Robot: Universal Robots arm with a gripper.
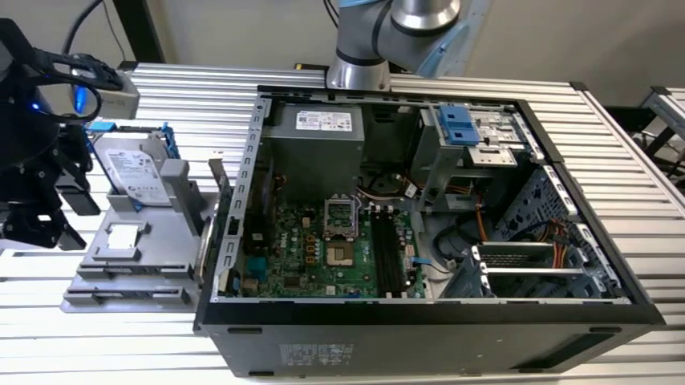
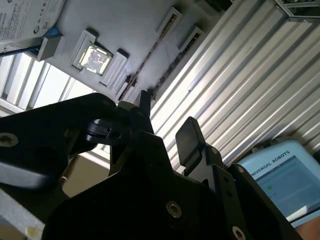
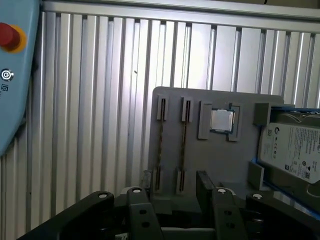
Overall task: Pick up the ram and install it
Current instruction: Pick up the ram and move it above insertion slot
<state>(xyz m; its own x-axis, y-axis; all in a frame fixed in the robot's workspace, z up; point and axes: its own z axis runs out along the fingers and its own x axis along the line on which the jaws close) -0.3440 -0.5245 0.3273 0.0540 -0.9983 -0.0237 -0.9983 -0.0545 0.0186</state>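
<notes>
Spread apart at the fingers (image 3: 206,187), with nothing held. Just beyond the gap, on the grey tray (image 3: 240,102), the ram (image 3: 184,145) standing on edge in its slot, a second stick (image 3: 161,145) beside it. Long axis pointing straight away from the fingers, flat faces turned toward them. All on the ribbed surface (image 3: 90,100).

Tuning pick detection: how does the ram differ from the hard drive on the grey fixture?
The ram is a thin dark strip standing on edge in a slot; the hard drive is broad, silver, white-labelled, in a blue frame. Both sit on the grey fixture.
</notes>
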